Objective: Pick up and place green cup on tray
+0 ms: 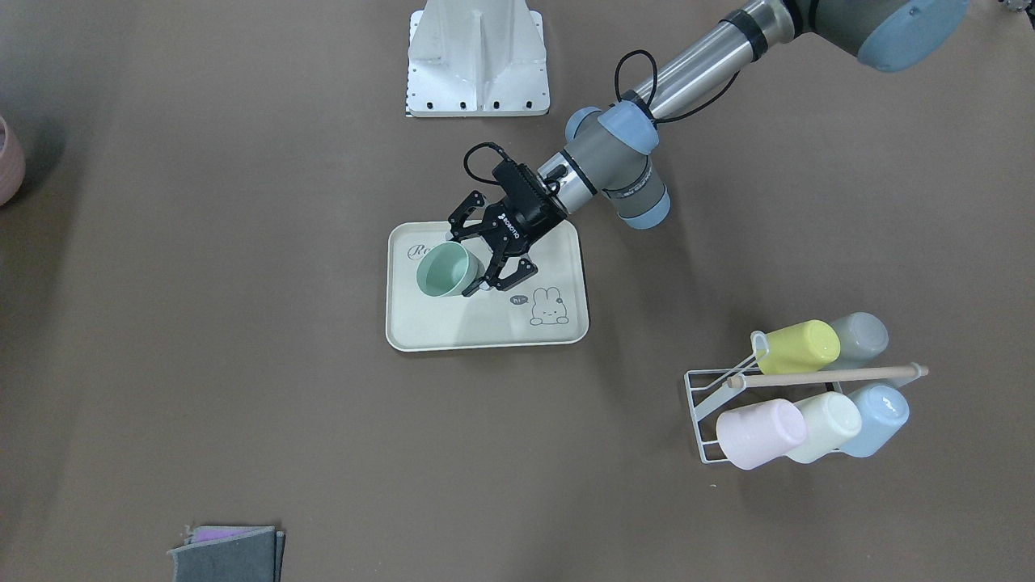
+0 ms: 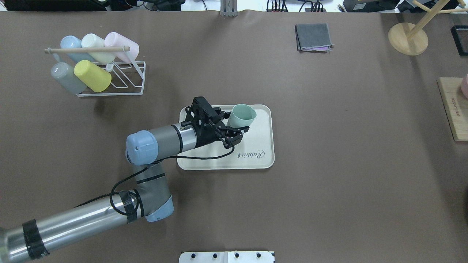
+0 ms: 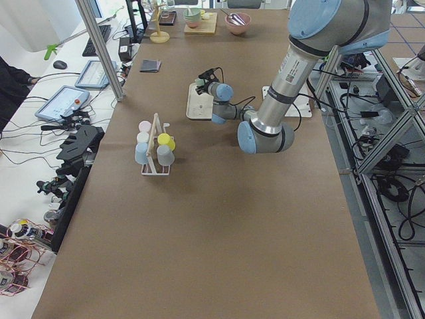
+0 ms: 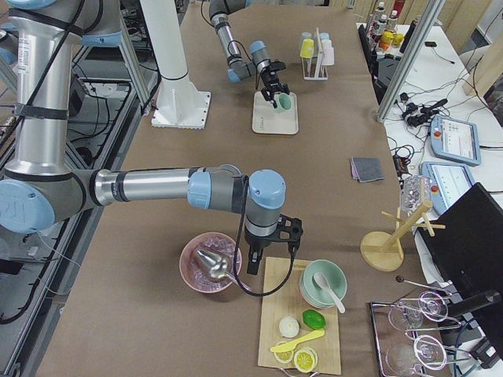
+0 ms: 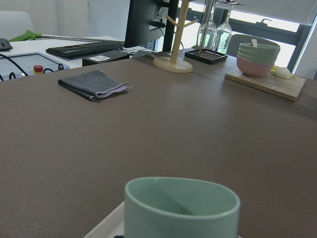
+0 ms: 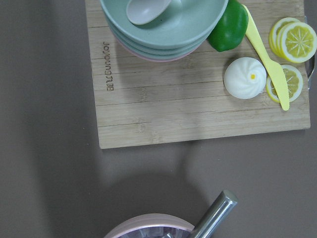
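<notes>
Just over the tray (image 1: 477, 327), the left gripper (image 1: 471, 260) clasps the green cup (image 1: 441, 271), with a finger pressed to the wall on either side and the mouth facing up and slightly away from the wrist. The front-facing and overhead views set the cup against different parts of the tray, which suggests it hangs clear of the surface; contact between base and tray cannot be confirmed. The left wrist camera shows only the cup's rim, with a sliver of tray edge beside it.

The chief risk is an early release. If the fingers part while the cup is raised or leaning, the light tumbler is likely to land on its edge, topple and roll across the flat tray, perhaps over the low rim onto the table. A slip is also possible, as the tapered, smooth wall gives the pads little to bite on. Pressing down too far could shove or tilt the tray itself. As the arm draws back, a finger brushing the wall could knock the cup over.

Far along the table, the right gripper (image 4: 267, 263) hovers between a pink bowl (image 4: 206, 265) and a wooden board (image 4: 302, 326); its fingers are spread. The wire rack (image 1: 711, 420) of other cups stands well apart.
</notes>
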Action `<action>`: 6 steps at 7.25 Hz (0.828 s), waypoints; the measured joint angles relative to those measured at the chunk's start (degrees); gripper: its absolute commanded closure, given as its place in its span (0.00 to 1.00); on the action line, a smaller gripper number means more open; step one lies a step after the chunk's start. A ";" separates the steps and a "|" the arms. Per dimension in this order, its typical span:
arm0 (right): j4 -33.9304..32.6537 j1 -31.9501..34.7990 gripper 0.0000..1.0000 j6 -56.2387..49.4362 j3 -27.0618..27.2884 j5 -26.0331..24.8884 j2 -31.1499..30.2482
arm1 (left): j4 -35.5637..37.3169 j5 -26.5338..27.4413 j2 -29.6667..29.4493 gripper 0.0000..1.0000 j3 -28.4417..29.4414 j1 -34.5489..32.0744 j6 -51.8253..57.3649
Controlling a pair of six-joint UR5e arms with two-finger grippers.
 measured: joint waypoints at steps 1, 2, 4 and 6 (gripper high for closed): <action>0.00 0.00 0.00 0.01 0.02 0.00 0.02 | 0.03 -0.06 -0.03 0.77 0.08 0.45 -0.90; 0.03 0.00 0.00 0.01 0.03 0.00 0.02 | 0.10 -0.06 -0.03 0.73 0.12 0.83 -1.22; 0.08 0.00 0.00 0.02 0.03 0.00 0.02 | 0.26 0.02 -0.04 0.60 0.67 1.08 -1.25; 0.18 -0.06 0.00 -0.27 0.03 -0.52 0.18 | 0.36 0.04 0.01 0.54 0.84 1.13 -1.16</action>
